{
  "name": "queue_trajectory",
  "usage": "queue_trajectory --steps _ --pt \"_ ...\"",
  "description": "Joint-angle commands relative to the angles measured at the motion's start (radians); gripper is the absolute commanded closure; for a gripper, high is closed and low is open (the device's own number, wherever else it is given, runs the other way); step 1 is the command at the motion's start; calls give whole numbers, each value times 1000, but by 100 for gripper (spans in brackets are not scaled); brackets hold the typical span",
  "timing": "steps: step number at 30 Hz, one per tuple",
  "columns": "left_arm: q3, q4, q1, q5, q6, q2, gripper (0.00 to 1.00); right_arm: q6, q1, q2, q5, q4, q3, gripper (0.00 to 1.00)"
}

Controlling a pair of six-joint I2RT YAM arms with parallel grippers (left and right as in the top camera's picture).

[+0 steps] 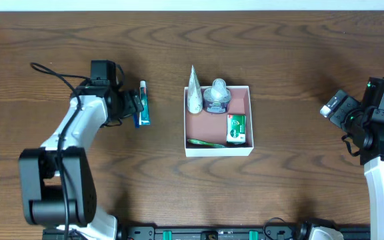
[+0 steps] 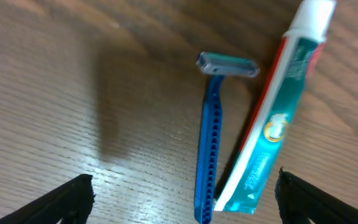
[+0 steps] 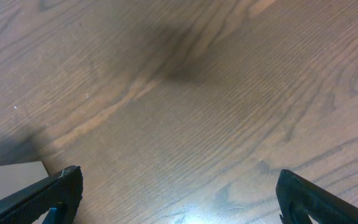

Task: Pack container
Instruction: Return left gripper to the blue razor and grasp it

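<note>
The container [image 1: 249, 93], a square shallow white-walled box with a pinkish-brown floor, sits mid-table and holds a white tube [image 1: 193, 92], a clear round jar [image 1: 217, 97], a green and white packet [image 1: 236, 128] and a green item [image 1: 205, 143]. A blue razor [image 2: 209, 149] and a teal toothpaste tube [image 2: 272, 124] lie side by side on the wood left of the container [image 1: 143, 103]. My left gripper [image 2: 182, 196] is open, its fingers wide on either side of both. My right gripper [image 3: 179, 193] is open and empty over bare wood at the far right.
The wooden table [image 1: 299, 47] fills the view. The container's corner [image 3: 11, 177] shows at the lower left of the right wrist view. A black cable [image 1: 52, 70] loops behind the left arm.
</note>
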Motion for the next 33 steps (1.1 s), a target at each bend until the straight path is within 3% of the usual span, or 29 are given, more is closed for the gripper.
queue_trajectory --steps 1,4,10,23,29,33 --pt "-11 -5 2 -19 -17 33 11 15 -6 -1 14 -1 13 1" --pt "-11 -2 2 -19 -17 54 19 15 -6 -1 14 -1 13 1" --pt "-11 16 2 -27 -16 76 26 15 -6 -1 14 -1 12 1" --pt "-11 67 2 -34 10 138 28 15 -6 -1 14 -1 13 1" --pt "-11 79 2 -34 10 145 62 15 -6 -1 14 -1 13 1" --pt "-11 77 2 -34 10 145 72 15 -6 -1 14 -1 13 1"
